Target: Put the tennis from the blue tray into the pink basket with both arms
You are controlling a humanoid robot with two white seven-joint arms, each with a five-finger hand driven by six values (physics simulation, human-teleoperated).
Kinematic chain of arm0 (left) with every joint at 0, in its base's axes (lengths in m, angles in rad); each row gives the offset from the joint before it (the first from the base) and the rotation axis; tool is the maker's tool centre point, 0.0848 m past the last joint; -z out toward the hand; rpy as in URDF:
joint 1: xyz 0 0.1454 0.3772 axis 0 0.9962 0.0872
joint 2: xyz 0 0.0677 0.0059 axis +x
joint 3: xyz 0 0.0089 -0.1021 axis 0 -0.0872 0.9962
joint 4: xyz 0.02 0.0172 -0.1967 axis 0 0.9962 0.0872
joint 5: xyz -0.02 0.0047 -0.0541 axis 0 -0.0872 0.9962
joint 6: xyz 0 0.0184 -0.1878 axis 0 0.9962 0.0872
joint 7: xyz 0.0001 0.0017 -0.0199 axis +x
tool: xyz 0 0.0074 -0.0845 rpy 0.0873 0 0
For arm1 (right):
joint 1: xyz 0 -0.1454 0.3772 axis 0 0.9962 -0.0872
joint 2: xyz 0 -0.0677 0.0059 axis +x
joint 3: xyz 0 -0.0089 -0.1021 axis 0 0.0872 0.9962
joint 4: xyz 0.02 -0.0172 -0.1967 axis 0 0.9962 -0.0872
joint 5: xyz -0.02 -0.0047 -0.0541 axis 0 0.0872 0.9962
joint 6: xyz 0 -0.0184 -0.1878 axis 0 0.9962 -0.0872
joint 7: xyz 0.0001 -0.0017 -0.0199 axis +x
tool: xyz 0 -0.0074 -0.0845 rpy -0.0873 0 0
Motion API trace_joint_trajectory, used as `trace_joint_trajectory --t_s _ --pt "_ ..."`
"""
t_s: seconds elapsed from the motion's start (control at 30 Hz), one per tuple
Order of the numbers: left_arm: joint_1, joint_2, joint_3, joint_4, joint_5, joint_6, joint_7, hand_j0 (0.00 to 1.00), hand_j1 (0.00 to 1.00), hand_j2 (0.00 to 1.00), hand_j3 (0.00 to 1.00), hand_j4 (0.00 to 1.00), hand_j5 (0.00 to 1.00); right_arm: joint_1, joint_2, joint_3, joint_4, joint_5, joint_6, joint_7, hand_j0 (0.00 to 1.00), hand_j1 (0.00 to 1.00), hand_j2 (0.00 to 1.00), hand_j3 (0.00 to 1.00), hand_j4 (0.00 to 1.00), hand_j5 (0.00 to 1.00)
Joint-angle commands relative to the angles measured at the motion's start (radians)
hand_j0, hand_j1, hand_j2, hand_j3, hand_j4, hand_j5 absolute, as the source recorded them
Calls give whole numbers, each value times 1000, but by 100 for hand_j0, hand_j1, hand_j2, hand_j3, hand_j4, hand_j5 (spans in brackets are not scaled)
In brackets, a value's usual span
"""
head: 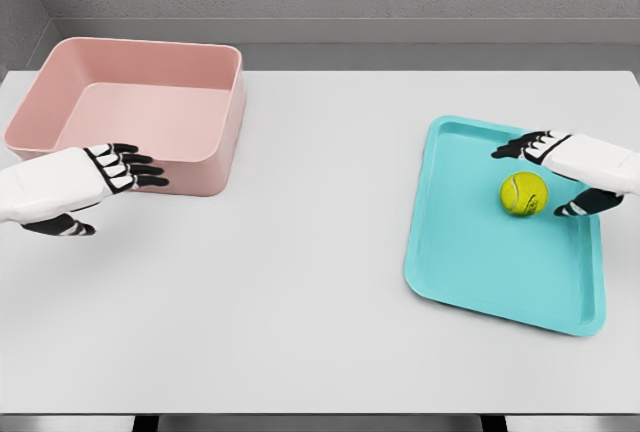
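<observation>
A white table [300, 282] carries everything, with the two containers set well apart at opposite ends. At the far left stands the pink basket [215, 167], deep-walled and holding nothing. At the right lies the blue tray [450, 272], shallow (more teal than blue in this render), angled slightly on the tabletop.

The left hand [95, 182] hangs in front of the basket's near wall, fingers stretched out flat toward the right and thumb dropped below, holding nothing; it looks posted there to receive a handover.

The right hand [575, 167] reaches over the tray from the right edge, fingers and thumb spread wide either side of the tennis ball [524, 194], not yet closed on it. The ball sits on the tray's upper half, in the gap between the fingers above and the thumb below, so the grasp appears about to begin.
</observation>
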Motion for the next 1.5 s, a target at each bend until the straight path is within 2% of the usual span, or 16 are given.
trace_joint_trajectory --t_s 0.0,0.2,0.53,0.63,0.8,0.9,1.1,1.2,1.27,1.47 --pt "-2 14 -10 0 24 1 2 100 100 100 100 100 100 0 25 3 43 -6 1 -1 100 100 100 100 100 100" --pt "-2 14 -11 -2 24 1 2 100 100 100 100 100 100 0 76 24 130 2 1 9 100 100 100 100 100 100" --pt "-2 14 -23 5 29 1 3 100 100 100 100 100 100 -9 113 24 133 5 1 12 100 100 100 100 100 100" --pt "-3 39 -65 23 109 1 3 100 100 100 100 100 100 -9 117 24 133 11 1 15 100 100 100 100 100 100" --pt "-3 83 -112 23 150 1 3 100 100 100 100 100 100 -9 139 24 162 22 1 15 100 100 100 100 100 100" --pt "-3 83 -131 31 221 1 3 100 100 100 100 100 100 -9 137 24 162 23 1 16 94 94 94 94 94 94" --pt "-3 85 -145 35 247 1 2 100 100 100 100 100 100 -8 131 21 161 33 1 16 83 83 83 83 83 83" --pt "-3 86 -162 40 250 1 2 100 100 100 100 100 100 -8 129 21 159 33 1 16 79 79 79 79 79 79" --pt "-5 89 -175 54 287 1 2 100 100 100 100 100 100 -8 128 21 158 33 1 16 79 79 79 79 79 79" --pt "-8 86 -195 55 296 1 2 100 100 100 100 100 100 -6 123 21 155 33 1 16 72 72 72 72 72 72"
